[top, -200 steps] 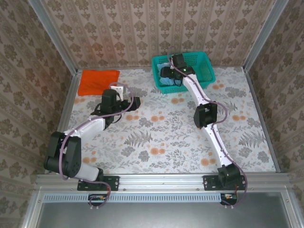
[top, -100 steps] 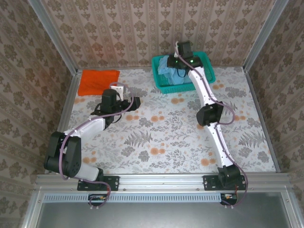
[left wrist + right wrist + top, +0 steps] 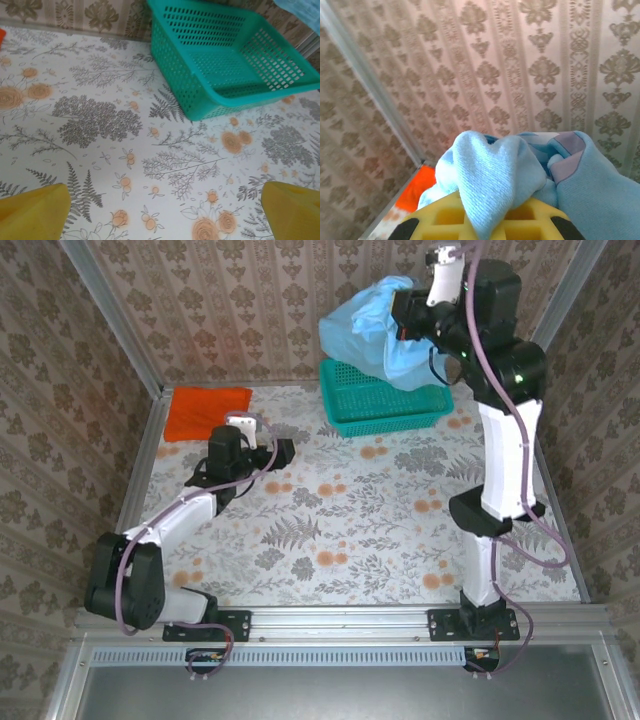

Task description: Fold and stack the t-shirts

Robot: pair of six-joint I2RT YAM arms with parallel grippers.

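Right jaws: clamped the light blue t-shirt (image 3: 372,335), which hung lower-left of them.
Left jaws: stood wide, nearer the orange t-shirt (image 3: 205,410).

The light blue t-shirt (image 3: 372,332) is hanging in the air toward 1 o'clock of the counter, crumpled into a loose bundle and drooping downward. Its soft knit cloth (image 3: 492,172) is bunching over the yellow fingers (image 3: 532,222) pinching it. The bright orange t-shirt (image 3: 207,411) is lying flat on the counter at 10 o'clock, against the back-left corner, as a neat rectangle.
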